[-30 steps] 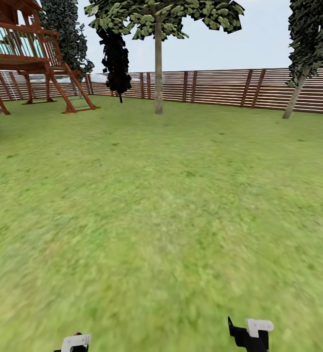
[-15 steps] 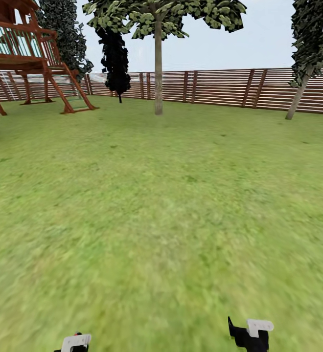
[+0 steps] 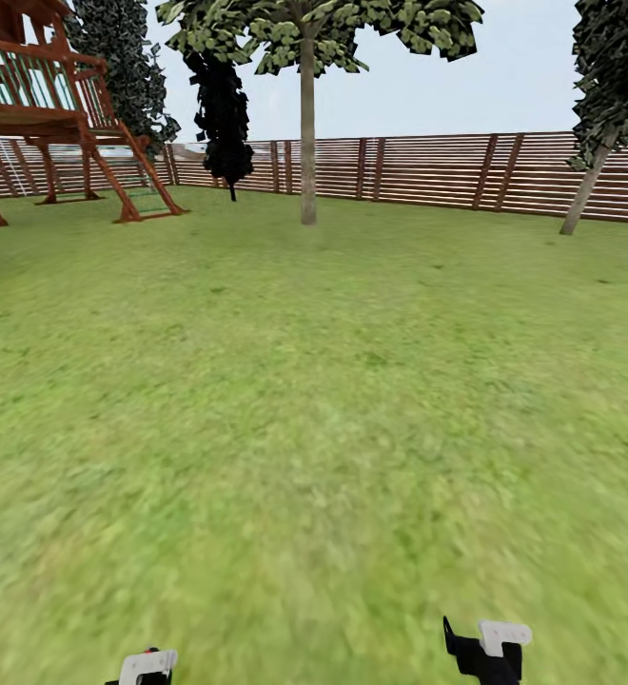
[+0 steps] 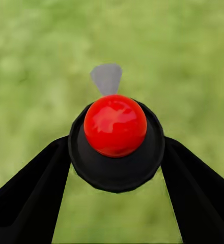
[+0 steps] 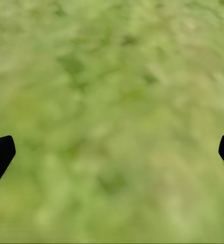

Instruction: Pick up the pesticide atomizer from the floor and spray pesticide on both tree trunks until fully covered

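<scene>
**Sprayer in hand, trees far ahead**

At the frame's bottom, the left gripper (image 4: 114, 168) clamps the red-topped sprayer (image 4: 115, 125); the right gripper (image 5: 112, 152) is spread, holding nothing. Beyond the grass (image 3: 314, 428), two trees (image 3: 307, 143) (image 3: 585, 185) stand before the fence (image 3: 428, 166), upper centre and upper right.

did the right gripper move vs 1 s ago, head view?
No. The right gripper sits at the same spot in the frame. Only the camera moved forward slightly: the leaning tree trunk by the fence drifted right.
</scene>
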### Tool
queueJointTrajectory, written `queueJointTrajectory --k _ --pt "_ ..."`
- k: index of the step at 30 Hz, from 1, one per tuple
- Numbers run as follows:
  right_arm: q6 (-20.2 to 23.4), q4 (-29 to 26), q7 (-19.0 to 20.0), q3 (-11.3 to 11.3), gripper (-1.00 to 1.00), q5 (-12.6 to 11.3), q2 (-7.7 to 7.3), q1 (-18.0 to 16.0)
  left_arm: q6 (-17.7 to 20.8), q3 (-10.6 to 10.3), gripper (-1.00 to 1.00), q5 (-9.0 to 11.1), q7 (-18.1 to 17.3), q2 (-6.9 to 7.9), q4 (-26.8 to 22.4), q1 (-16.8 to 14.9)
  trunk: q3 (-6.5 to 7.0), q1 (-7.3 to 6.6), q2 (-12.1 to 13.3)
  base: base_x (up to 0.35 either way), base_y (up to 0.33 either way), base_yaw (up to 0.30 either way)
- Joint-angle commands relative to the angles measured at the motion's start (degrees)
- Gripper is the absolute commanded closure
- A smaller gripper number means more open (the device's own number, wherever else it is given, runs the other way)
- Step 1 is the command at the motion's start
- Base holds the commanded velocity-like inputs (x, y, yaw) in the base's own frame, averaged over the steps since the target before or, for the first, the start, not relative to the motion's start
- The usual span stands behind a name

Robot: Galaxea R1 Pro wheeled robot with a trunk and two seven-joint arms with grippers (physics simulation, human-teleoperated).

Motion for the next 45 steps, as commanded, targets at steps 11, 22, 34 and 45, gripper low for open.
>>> queueJointTrajectory --k 11,22,34,45 --pt "0.01 0.0 0.0 0.0 -1.0 0.0 0.0 0.0 0.0 0.02 1.0 -0.01 -0.05 0.0 -0.01 0.0 0.0 0.0 0.0 0.339 0.0 0.0" --pt "0.0 0.0 0.0 0.0 -1.0 0.0 0.0 0.0 0.0 -0.04 1.0 -0.01 -0.05 0.0 -0.01 0.0 0.0 0.0 0.0 0.339 0.0 0.0" --pt "0.02 0.0 0.0 0.0 -1.0 0.0 0.0 0.0 0.0 -0.04 1.0 -0.01 -0.05 0.0 -0.01 0.0 0.0 0.0 0.0 0.339 0.0 0.0" --pt "0.02 0.0 0.0 0.01 -1.0 0.0 0.0 0.0 0.01 0.02 1.0 -0.01 -0.05 0.04 -0.01 0.0 0.0 0.0 0.0 0.339 0.0 0.0"
